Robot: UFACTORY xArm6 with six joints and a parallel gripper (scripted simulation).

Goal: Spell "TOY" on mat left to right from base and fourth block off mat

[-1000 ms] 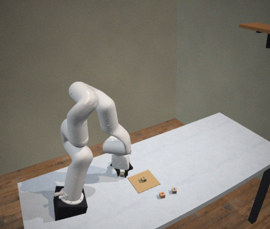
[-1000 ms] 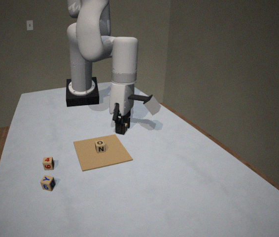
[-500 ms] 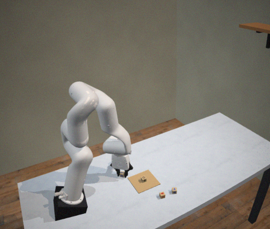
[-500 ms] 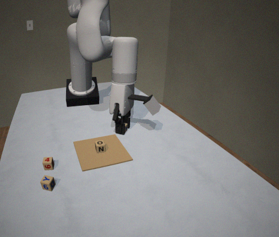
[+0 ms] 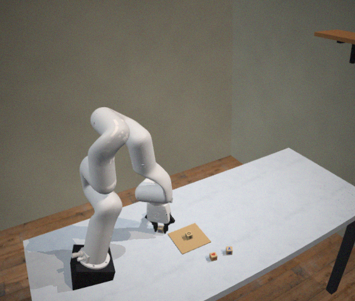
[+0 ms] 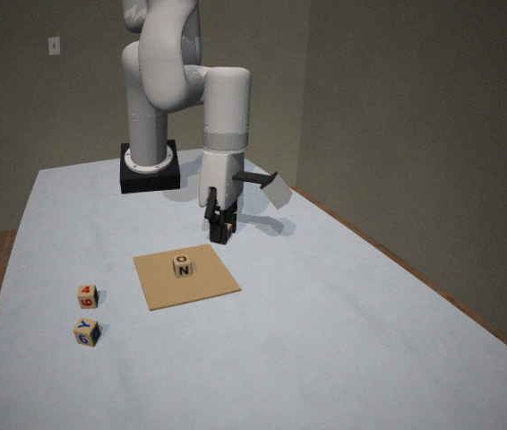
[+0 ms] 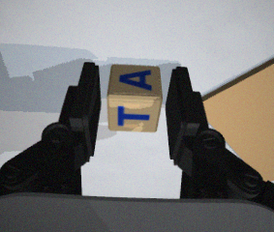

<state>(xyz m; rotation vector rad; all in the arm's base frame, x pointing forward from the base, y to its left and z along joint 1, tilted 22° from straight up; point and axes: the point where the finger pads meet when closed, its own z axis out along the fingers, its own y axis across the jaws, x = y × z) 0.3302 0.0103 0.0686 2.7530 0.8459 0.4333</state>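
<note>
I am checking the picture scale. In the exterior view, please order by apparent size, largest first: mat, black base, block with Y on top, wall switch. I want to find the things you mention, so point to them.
1. Mat (image 5: 200, 241) (image 6: 161, 291) (image 7: 258, 121)
2. Base (image 5: 90, 278) (image 6: 150, 182)
3. Y block (image 5: 229, 250) (image 6: 86, 331)
4. Switch (image 6: 54, 46)

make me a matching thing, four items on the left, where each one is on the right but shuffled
1. o block
2. t block
3. y block
4. gripper

A. off the mat, next to the red-marked block
B. on the mat
C. fingers apart, one on each side of a block
D. between the gripper's fingers

Pairs: 1-B, 2-D, 3-A, 4-C
</note>
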